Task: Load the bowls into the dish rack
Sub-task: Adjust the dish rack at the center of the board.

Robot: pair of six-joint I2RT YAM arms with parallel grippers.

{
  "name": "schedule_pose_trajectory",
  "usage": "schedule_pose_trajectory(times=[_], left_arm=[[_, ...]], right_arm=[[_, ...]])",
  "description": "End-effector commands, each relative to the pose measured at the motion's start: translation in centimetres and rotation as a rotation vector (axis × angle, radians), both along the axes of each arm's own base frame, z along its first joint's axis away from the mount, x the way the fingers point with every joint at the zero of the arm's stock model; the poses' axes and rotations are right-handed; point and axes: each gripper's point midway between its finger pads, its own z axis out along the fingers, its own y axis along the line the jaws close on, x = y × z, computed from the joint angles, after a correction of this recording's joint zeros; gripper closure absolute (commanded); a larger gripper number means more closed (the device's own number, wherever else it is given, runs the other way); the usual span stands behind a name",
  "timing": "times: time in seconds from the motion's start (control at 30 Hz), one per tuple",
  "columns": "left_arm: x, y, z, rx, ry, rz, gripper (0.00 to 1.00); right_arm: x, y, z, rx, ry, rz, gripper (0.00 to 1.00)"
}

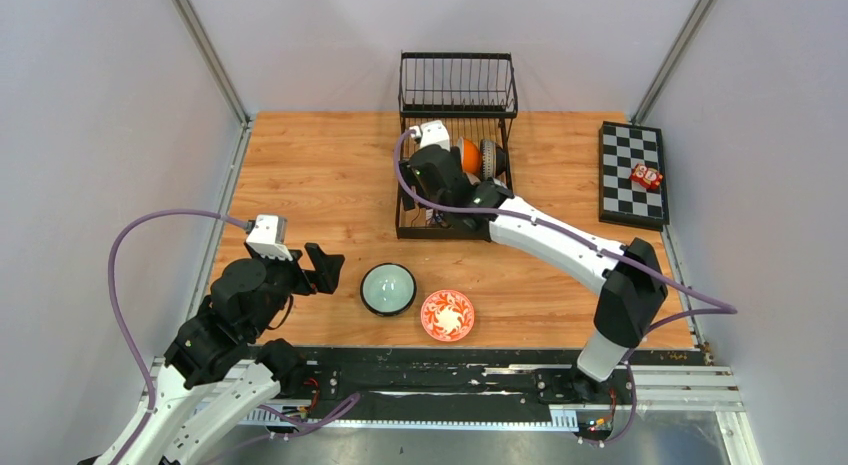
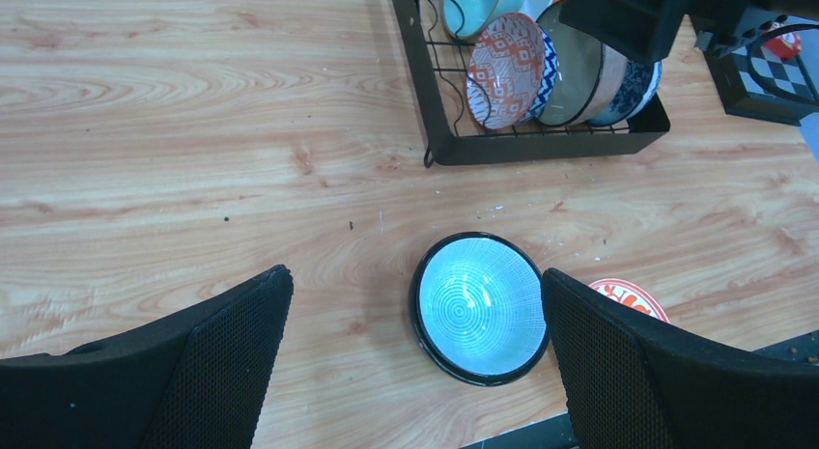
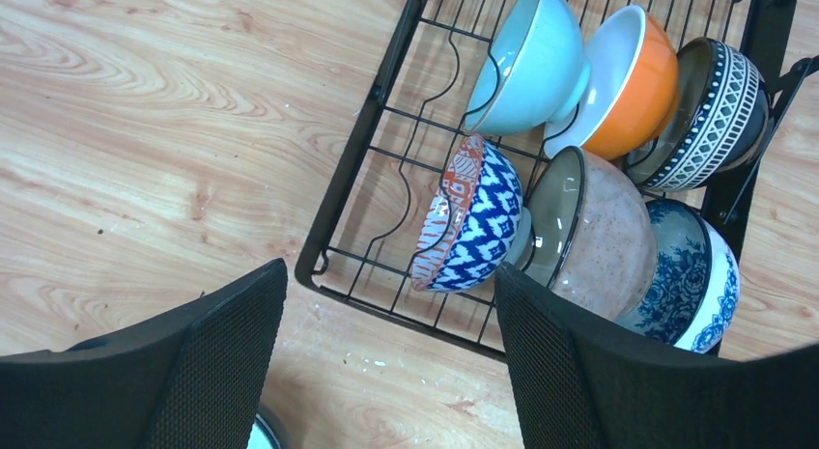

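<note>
Although six bowls already stand on edge in the lower tray of the black wire two-tier dish rack [image 3: 360, 130], the job does not look finished. A pale blue ceramic bowl [image 3: 531, 68], a white bowl with an orange outside [image 3: 633, 82] and a black-and-white patterned bowl [image 3: 720, 116] fill one row. A blue-and-white bowl with an orange-patterned inside [image 3: 473, 222], a speckled grey-brown bowl [image 3: 599, 232] and a white bowl with blue flowers [image 3: 691, 275] lean together in the row beside it. Two are left on the light wooden table [image 1: 320, 165], near its front edge and well apart from the rack: a pale green round bowl with a dark rim [image 1: 388, 289] and, just beside it to the right, a shallow red-patterned bowl [image 1: 447, 315]. Most of the loading therefore seems done. The right arm reaches across to the rack, and the right gripper [image 3: 391, 270] hangs over the left side of the tray with its jaws parted and nothing between them. The left arm is bent low at the left, and the left gripper [image 1: 322, 268] sits just left of the pale green bowl, jaws spread wide and empty. That bowl shows between its fingers in the wrist view, which suggests it is the next to be picked up.
</note>
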Motion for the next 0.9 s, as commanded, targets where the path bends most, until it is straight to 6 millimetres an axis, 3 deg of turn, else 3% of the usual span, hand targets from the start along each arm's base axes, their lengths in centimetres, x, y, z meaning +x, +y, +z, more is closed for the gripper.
schedule_pose_trajectory(times=[0.0,0.2,0.47,0.87], left_arm=[[-0.1,-0.1,-0.3,0.014,0.001,-0.015,0.0],[-0.2,-0.1,-0.3,0.015,-0.001,-0.017,0.0],[-0.3,0.1,-0.1,0.007,-0.01,-0.016,0.0],[-0.3,-0.1,-0.2,0.01,-0.002,-0.023,0.0]], right_arm=[[-1.7,0.4,0.5,-0.01,-0.004,0.048,0.21],[-1.6,3.6,-0.7,0.001,0.027,0.11,0.27],[0.1,6.4,-4.6,-0.042,0.089,0.113,0.33],[1.3,8.2,-10.6,-0.096,0.193,0.113,0.47]])
